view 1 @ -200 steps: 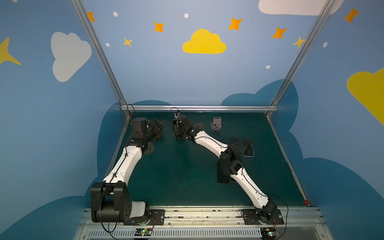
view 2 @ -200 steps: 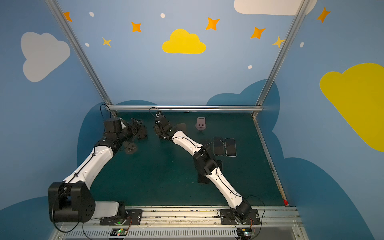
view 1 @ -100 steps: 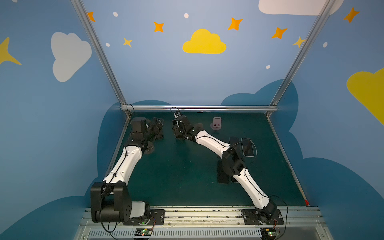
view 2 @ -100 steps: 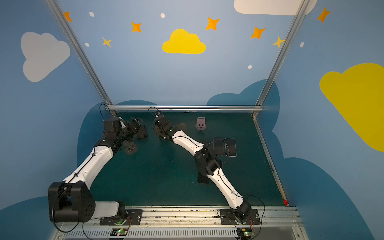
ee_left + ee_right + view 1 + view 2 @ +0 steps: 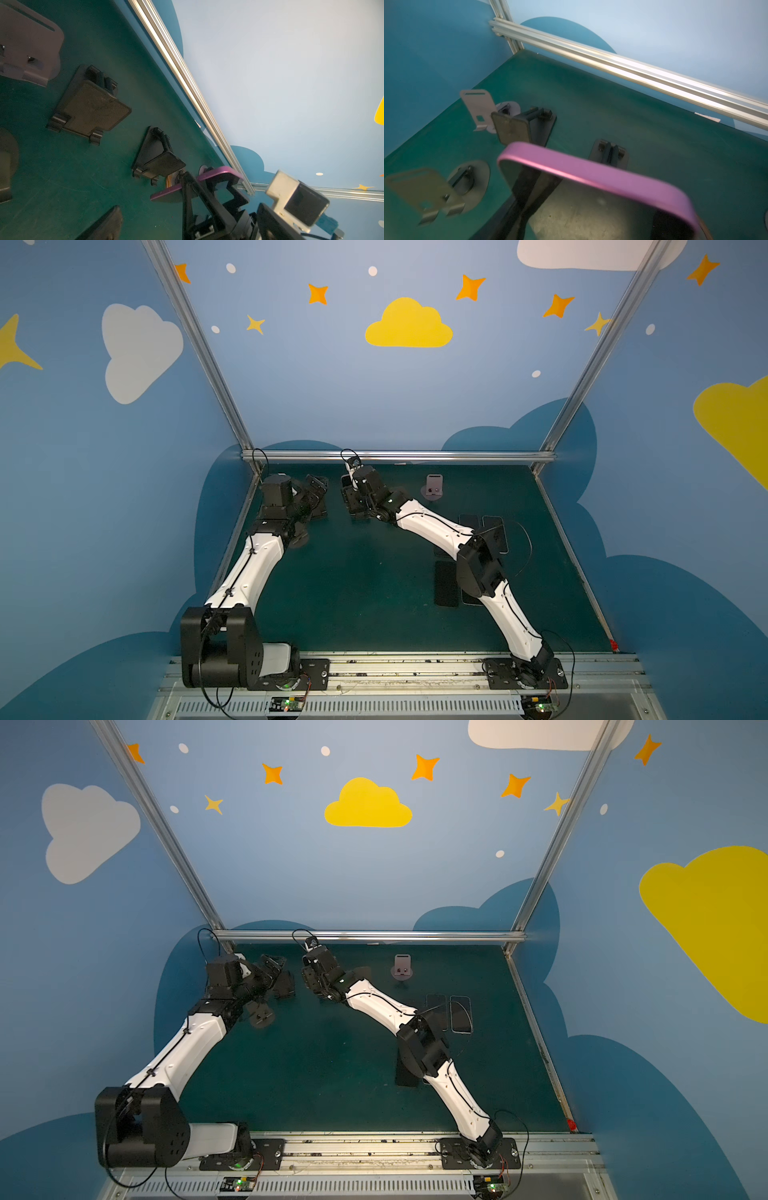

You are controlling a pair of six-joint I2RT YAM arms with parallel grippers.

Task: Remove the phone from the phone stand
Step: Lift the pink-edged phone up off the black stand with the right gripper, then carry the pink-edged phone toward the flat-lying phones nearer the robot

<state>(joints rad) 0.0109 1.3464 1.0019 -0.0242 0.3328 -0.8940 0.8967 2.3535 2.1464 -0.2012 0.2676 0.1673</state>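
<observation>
Clearly the right gripper (image 5: pixel 352 499) is clamped on the purple-edged phone (image 5: pixel 591 172), held aloft beside an empty black stand (image 5: pixel 160 160), while the left gripper (image 5: pixel 316 489) gapes wide on nothing, so a slipping grip or low swing could drop it or topple that stand.

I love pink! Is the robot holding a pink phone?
Yes, the right jaws are shut on the pink phone in the right wrist view.
</observation>
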